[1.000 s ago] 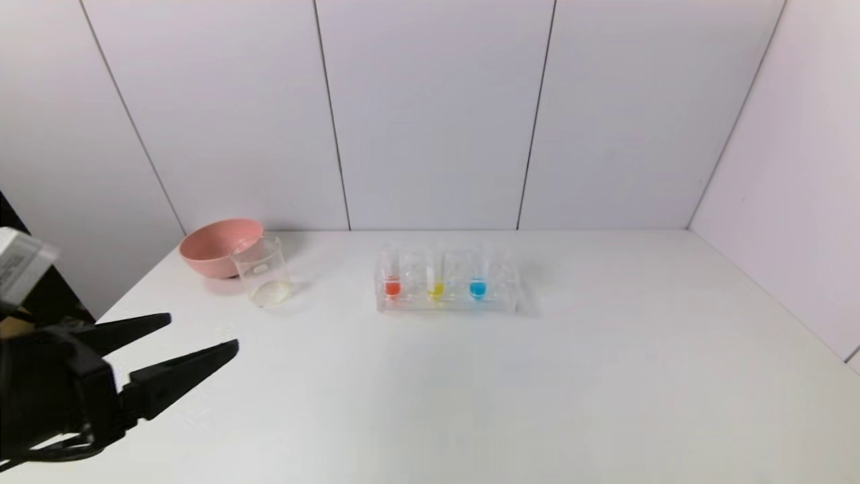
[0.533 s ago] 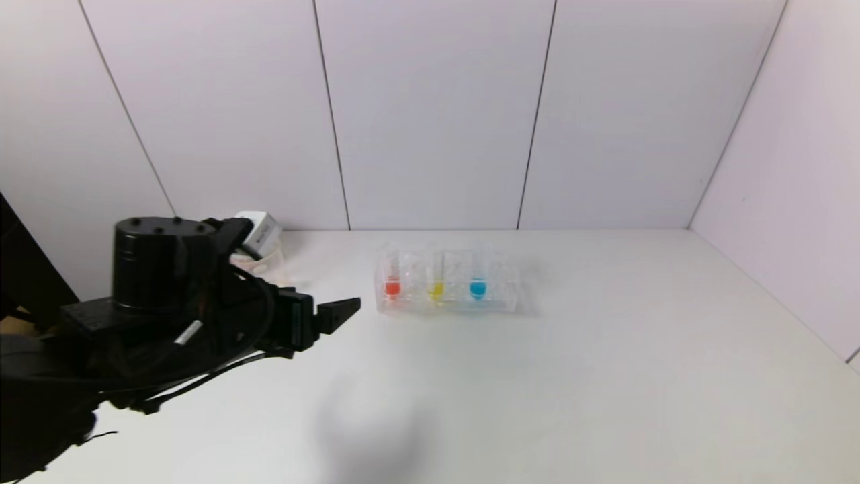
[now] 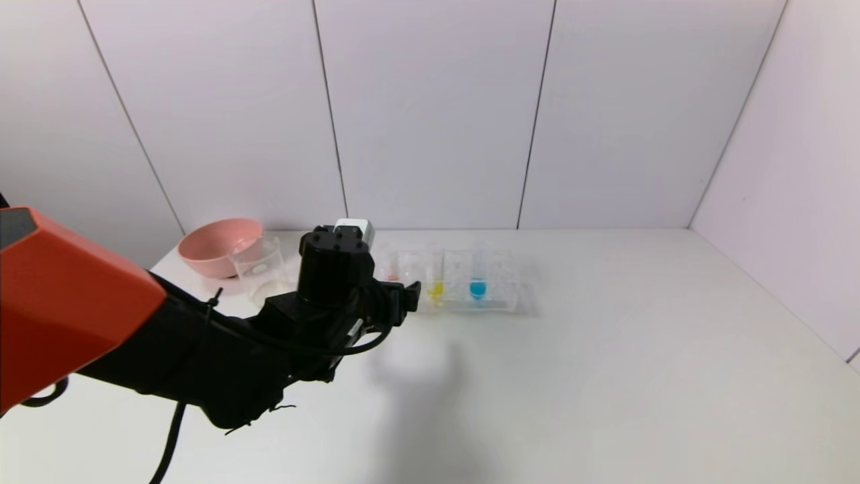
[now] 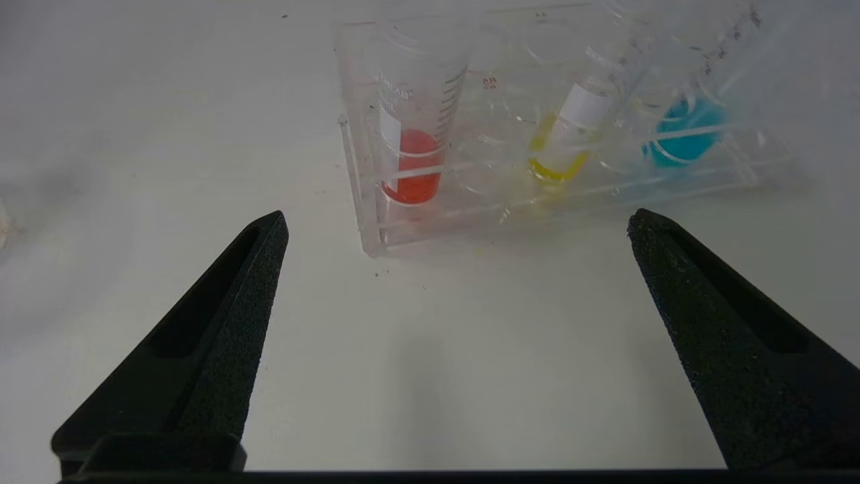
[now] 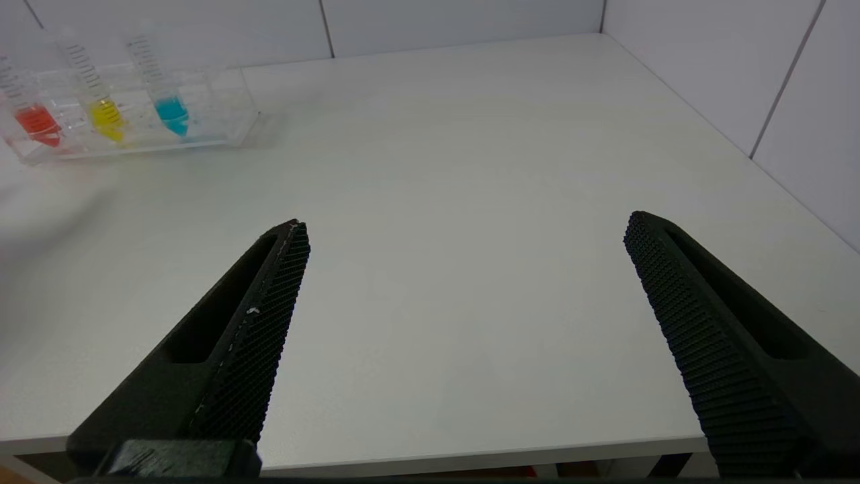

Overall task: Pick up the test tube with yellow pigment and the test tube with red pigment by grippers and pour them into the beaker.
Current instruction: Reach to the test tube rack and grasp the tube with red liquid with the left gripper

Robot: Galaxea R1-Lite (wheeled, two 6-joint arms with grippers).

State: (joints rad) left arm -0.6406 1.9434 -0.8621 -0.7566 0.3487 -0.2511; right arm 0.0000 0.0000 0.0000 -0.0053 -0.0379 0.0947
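Observation:
The red test tube [image 4: 411, 161] and the yellow test tube [image 4: 557, 144] stand upright in a clear rack [image 4: 363, 195]. My left gripper [image 4: 458, 220] is open just in front of the rack's red end, with nothing between its fingers. In the head view the left gripper [image 3: 407, 296] covers most of the red tube; the yellow tube [image 3: 435, 290] shows just beside it. The beaker [image 3: 259, 269] stands on the table to the left, behind the left arm. My right gripper [image 5: 467, 225] hangs open and empty over the table's near edge, far from the red tube [image 5: 37, 124] and yellow tube [image 5: 106, 115].
A blue-liquid tube [image 3: 478, 289] stands at the rack's right end. A pink bowl [image 3: 215, 245] sits behind the beaker at the back left. The white table [image 3: 605, 376] runs to walls at the back and right.
My left arm has swung from the table's near left corner forward and to the right, up to the rack. Its fingers have stayed open. The tubes, beaker and bowl have not moved.

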